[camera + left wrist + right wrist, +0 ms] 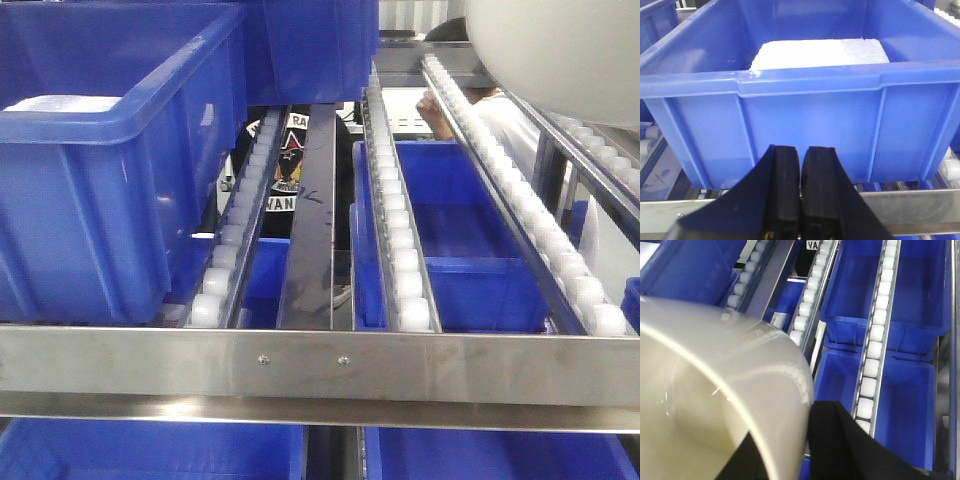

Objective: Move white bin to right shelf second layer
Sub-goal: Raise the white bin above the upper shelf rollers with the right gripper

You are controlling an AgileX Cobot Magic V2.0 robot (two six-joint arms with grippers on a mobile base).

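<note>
Right gripper (790,460) grips white bin (715,390) at its rim, jaw gap hidden; glossy, rigid, seemingly empty shell judged light but slippery

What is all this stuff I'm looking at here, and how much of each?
White bin: one, glossy cream-white, held up at the top right above the roller rails, filling the lower left of the right wrist view.
Roller shelf: more than one tier, steel rails lined with small white rollers, sloping back from a flat front bar with two screws.
Blue crates: several; one large crate sits on the left of the rollers, others lie below the rails.
White foam block: one, inside the large crate.
Person: one, partly hidden behind the shelf, white top.
Left claw: black, closed on nothing, facing the large crate.
Right claw: black, at the white bin's rim; grip unclear.
</note>
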